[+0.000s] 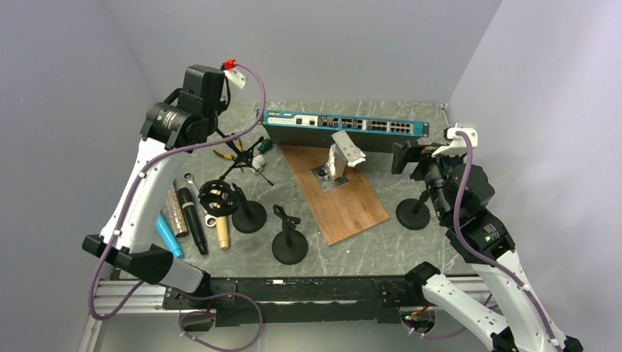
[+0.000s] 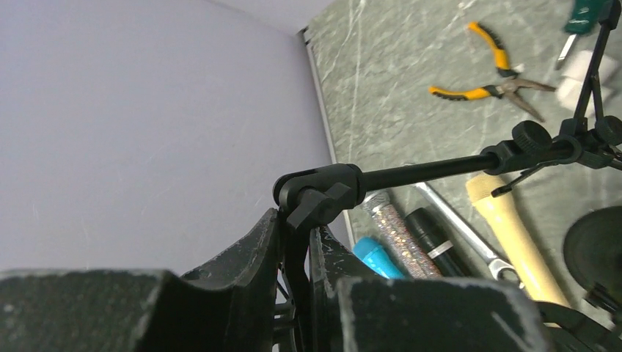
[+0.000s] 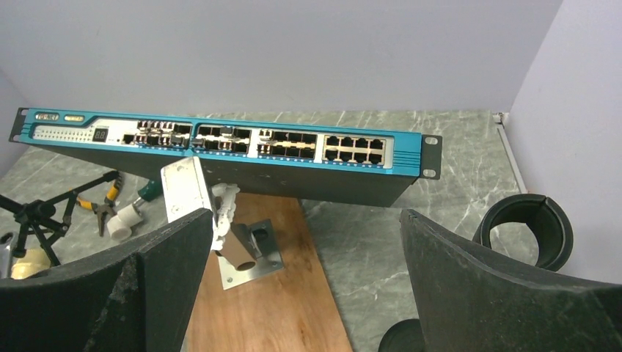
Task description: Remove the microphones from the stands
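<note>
A grey-green marble table (image 1: 411, 125) carries a long blue-fronted network switch (image 1: 345, 126) along its back edge. A slanted brown wooden board (image 1: 345, 205) lies in the middle.

My left gripper (image 2: 297, 235) is raised over the left side of the table. In its wrist view the jaws are pinched almost together on a thin black tab under the black swivel joint (image 2: 319, 192). That joint ends the boom of the black tripod stand (image 1: 246, 158).

My right gripper (image 3: 306, 220) hangs at the right with its jaws spread wide, holding nothing. It is close to a black round-based stand (image 1: 413, 214) whose black ring clip (image 3: 524, 229) is empty.

Two more round-based stands sit nearer the front: one with a spoked shock-mount ring (image 1: 218, 196), and one with a small forked clip (image 1: 290, 246) that is also empty.

Four microphones lie side by side on the table at the left — a black microphone (image 1: 192, 220), a silver glitter microphone (image 1: 176, 211), a bright blue microphone (image 1: 168, 236) and a tan microphone (image 1: 222, 233). The tan one's upper end runs up to the shock-mount ring, and I cannot tell whether it is seated there or only lying beneath it.

I see no microphone plainly held in any stand, so I judge the removal done or nearly done. What seems left is for the left claw to release the swivel joint and — if the tan microphone is seated — to draw it free.
</note>
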{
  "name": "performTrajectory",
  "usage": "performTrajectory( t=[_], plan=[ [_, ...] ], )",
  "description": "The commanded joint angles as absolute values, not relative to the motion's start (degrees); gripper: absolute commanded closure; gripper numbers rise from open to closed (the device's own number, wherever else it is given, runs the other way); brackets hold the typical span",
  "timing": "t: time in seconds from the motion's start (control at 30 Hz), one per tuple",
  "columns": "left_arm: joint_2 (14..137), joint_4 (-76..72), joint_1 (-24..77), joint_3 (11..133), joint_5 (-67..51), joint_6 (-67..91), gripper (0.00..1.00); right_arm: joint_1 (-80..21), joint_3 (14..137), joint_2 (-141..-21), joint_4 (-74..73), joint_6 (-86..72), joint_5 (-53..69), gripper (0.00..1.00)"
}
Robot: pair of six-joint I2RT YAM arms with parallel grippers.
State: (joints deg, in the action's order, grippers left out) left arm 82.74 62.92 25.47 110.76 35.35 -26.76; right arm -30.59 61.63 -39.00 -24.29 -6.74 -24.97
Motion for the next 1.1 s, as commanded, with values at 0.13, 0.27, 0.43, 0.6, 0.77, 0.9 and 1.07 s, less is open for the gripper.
performTrajectory(
  t=[0.13, 0.27, 0.43, 0.6, 0.77, 0.9, 1.07],
  plan=[
    [86.64, 53.96, 18.83, 113.75, 42.67, -29.97, 1.0, -30.93, 62.42, -39.12, -22.24, -5.98, -24.44, 0.0],
    [87.94, 49.27, 15.89, 114.57, 44.02, -31.97, 1.0, -30.86, 63.02, -39.57, -22.44, -5.97, -24.36, 0.0],
    [89.81, 36.28, 10.33, 110.81, 46.82, -38.08, 1.0, -30.91, 65.23, -41.07, -23.96, -6.64, -23.34, 0.0],
    [96.32, 29.63, 4.79, 112.71, 47.89, -42.01, 1.0, -30.94, 66.54, -41.65, -25.42, -7.08, -22.77, 0.0],
    [99.77, 19.48, 1.94, 110.26, 46.56, -49.68, 1.0, -30.96, 68.09, -40.8, -27.45, -6.69, -23.64, 0.0],
    [101.33, 14.91, 0.2, 109.37, 43.58, -52.51, 1.0, -30.95, 68.68, -40.13, -28.65, -6.67, -23.77, 0.0],
    [101.76, 9.96, 0.18, 105.67, 42.95, -56.45, 1.0, -30.91, 68.63, -39.92, -29.29, -7.3, -23.73, 0.0]
  ],
)
